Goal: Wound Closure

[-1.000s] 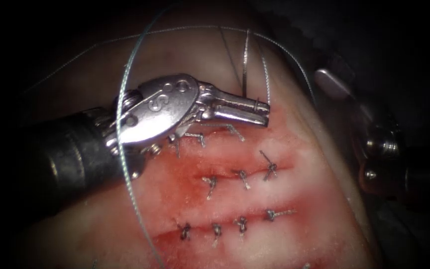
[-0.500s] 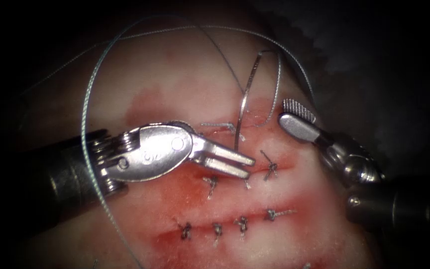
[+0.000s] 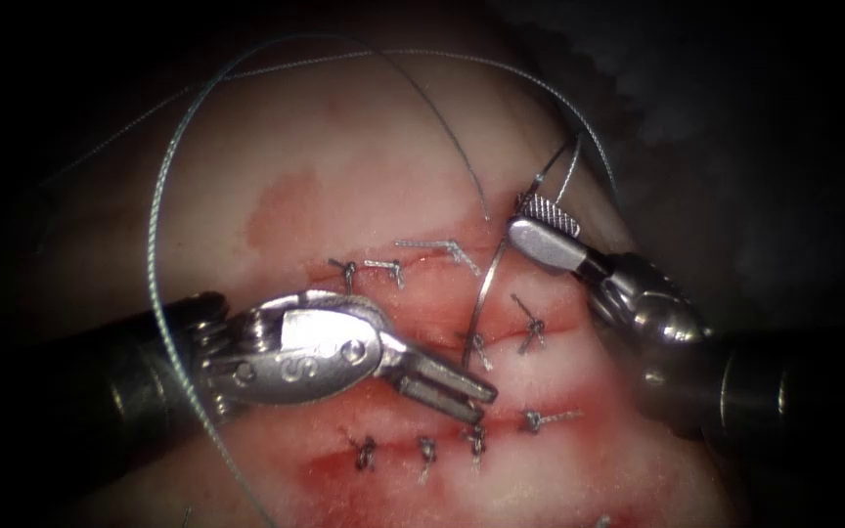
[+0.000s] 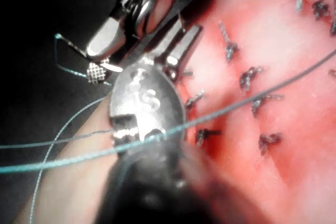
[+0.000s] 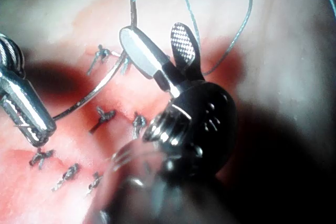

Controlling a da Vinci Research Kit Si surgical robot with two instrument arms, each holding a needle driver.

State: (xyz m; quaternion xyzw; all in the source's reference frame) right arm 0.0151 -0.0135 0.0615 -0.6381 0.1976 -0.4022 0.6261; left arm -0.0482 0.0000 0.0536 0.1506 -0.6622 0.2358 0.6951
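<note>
Lowered toward 6 o'clock, the left silver end effector (image 3: 476, 391) gripped the thin curved steel needle (image 3: 489, 293) tip; the right end effector (image 3: 532, 223) gaped empty; several knotted stitches (image 3: 474, 442) were tied.

The left tool (image 3: 447, 383) is bright silver, an embossed "S" on its wrist plate, its shaft dull black. Opposite it, the right tool (image 3: 538, 223) shines the same silver, with a fine cross-hatched grid on the inner face of one jaw (plainest in the right wrist view). Between them runs the steel-grey needle (image 3: 486, 293). The thread (image 3: 154, 244) is pale blue-green. Beneath both tools the tissue (image 3: 344, 166) is pale pink, stained with red fluid (image 3: 344, 469) and dotted with dark grey knots (image 3: 474, 442).
</note>
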